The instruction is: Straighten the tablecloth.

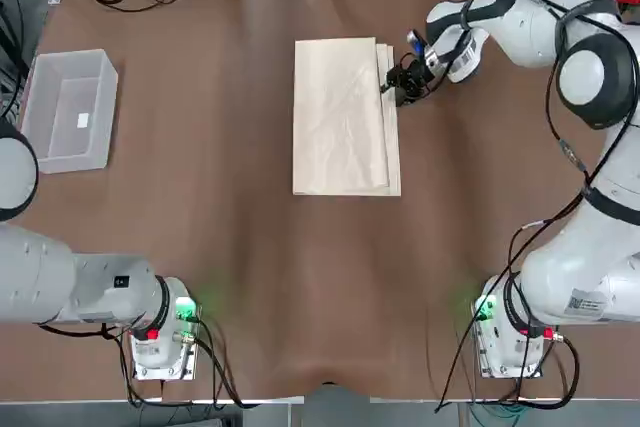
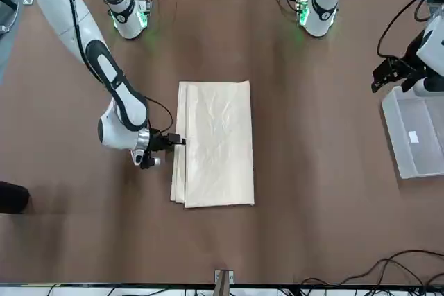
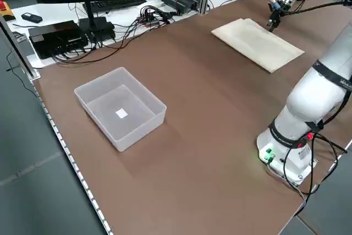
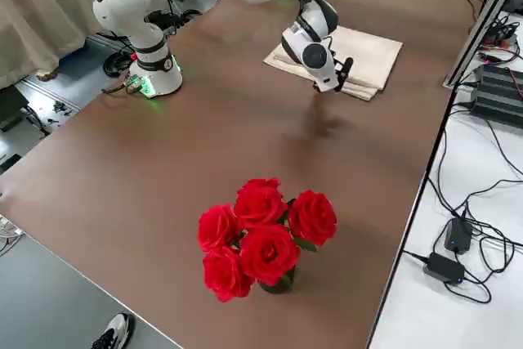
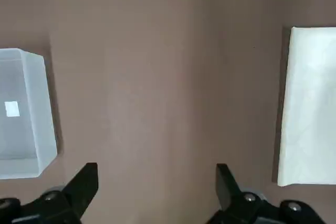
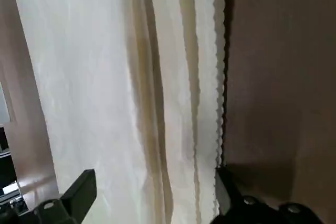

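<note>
Surveying the brown table covering (image 1: 200,247), we find the folded tablecloth (image 1: 340,117) centred; the right gripper (image 1: 403,84) spans its right edge, jaws apart, left gripper (image 5: 156,190) likewise, parked.

We see the tablecloth (image 1: 343,115) just above the centre of the top view, a plain cream-beige sheet folded into a tall upright rectangle and lying flat. Its top layer is faintly creased. Along its right long side the layers step out one past the other, and in the right wrist view those stacked edges (image 6: 210,77) show a fine scalloped trim.
</note>
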Motion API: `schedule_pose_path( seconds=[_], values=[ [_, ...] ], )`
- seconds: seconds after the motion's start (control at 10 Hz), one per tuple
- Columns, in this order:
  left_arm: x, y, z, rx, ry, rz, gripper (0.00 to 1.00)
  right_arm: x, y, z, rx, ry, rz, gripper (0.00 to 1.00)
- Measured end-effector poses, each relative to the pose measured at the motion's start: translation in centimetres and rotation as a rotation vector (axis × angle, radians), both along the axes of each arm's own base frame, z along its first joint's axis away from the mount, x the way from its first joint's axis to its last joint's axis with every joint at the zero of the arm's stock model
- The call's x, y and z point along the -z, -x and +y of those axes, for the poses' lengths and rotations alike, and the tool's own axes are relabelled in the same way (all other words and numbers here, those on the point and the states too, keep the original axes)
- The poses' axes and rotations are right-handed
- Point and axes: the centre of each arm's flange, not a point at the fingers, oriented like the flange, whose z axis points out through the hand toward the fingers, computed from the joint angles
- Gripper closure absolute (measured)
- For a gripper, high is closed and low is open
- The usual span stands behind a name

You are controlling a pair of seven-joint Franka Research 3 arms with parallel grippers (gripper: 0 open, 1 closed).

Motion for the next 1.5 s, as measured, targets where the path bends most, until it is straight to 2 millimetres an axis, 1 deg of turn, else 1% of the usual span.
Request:
schedule_pose_path(
  seconds=[0.3,0.5,0.7,0.8,0.9,1.1,1.2,1.3,1.4,1.5],
  values=[
    [0.2,-0.1,0.1,0.001,-0.007,0.002,0.01,0.3,0.4,0.7,0.007,-0.015,0.009,0.02],
    [0.5,-0.2,-0.1,0.004,-0.007,0.008,0.01,1.2,1.0,1.6,-0.001,-0.045,0.007,0.04],
    [0.6,-0.2,-0.3,0.007,-0.007,0.009,0.01,1.3,1.2,2.0,-0.015,-0.05,-0.005,0.23],
    [0.6,-0.2,-0.3,0.008,-0.007,0.009,0.01,1.4,1.3,2.1,-0.028,-0.051,-0.015,0.28],
    [0.6,-0.2,-0.3,0.008,-0.007,0.01,0.01,1.5,1.4,2.2,-0.039,-0.053,-0.021,0.44],
    [0.6,-0.2,-0.3,0.008,-0.007,0.01,0.01,1.8,1.5,2.2,-0.05,-0.054,-0.028,0.78],
    [0.6,-0.2,-0.3,0.008,-0.007,0.011,0.01,1.8,1.4,2.3,-0.055,-0.055,-0.034,0.93],
    [0.7,-0.2,-0.3,0.008,-0.007,0.011,0.01,1.8,1.4,2.2,-0.058,-0.055,-0.038,0.96],
    [0.7,-0.2,-0.3,0.008,-0.007,0.011,0.01,1.9,1.4,1.8,-0.055,-0.053,-0.039,0.96],
    [0.7,-0.2,-0.3,0.008,-0.007,0.011,0.01,1.6,1.2,0.7,-0.045,-0.05,-0.046,0.96]
  ],
)
